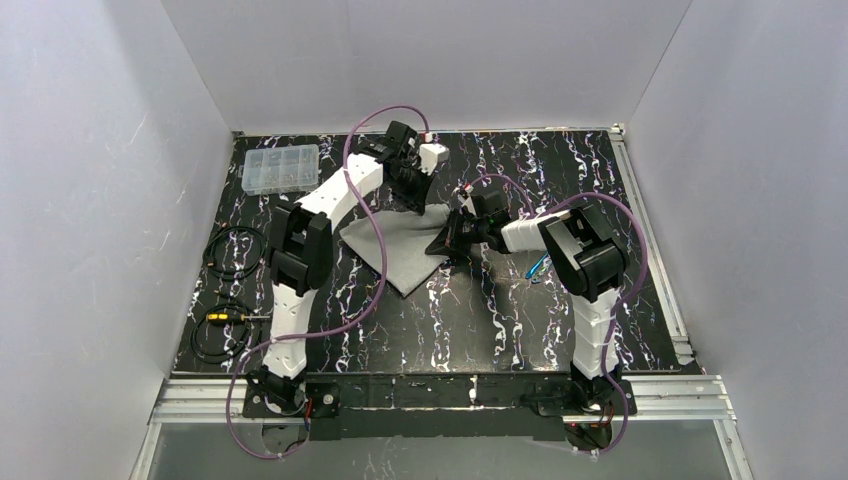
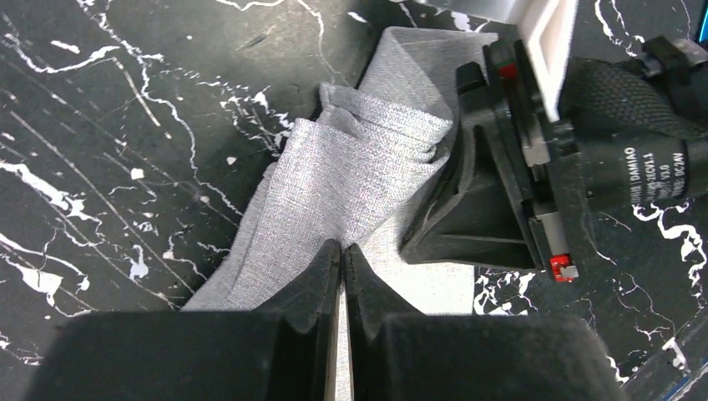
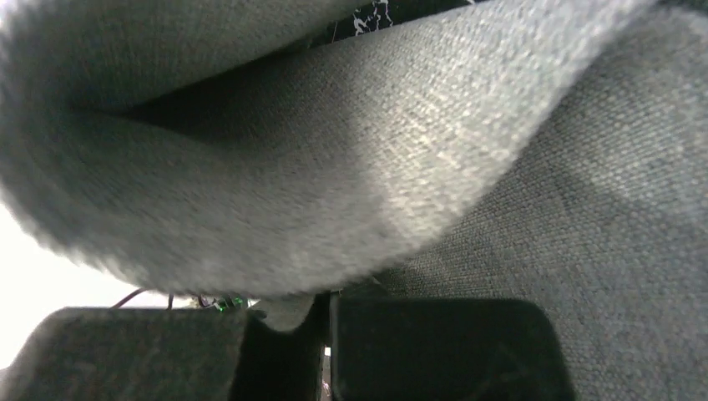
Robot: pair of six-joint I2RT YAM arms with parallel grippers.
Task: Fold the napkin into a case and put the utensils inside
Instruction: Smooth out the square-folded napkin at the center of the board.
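Observation:
The light-grey napkin (image 1: 392,252) lies partly folded and bunched mid-table. My left gripper (image 1: 413,196) is at its far edge. In the left wrist view its jaws (image 2: 342,249) are shut, tips pinching a raised fold of the napkin (image 2: 359,167). My right gripper (image 1: 452,240) is at the napkin's right edge, and it also shows as a black body (image 2: 480,200) lying on the cloth. In the right wrist view its jaws (image 3: 328,299) are shut on a napkin (image 3: 351,167) layer that arches over the camera. A blue utensil (image 1: 540,265) lies beside the right arm.
A clear plastic compartment box (image 1: 281,168) stands at the back left. Two black cable coils (image 1: 232,250) (image 1: 222,330) lie along the left edge. Purple cables (image 1: 360,150) loop over both arms. White walls close in the table on three sides.

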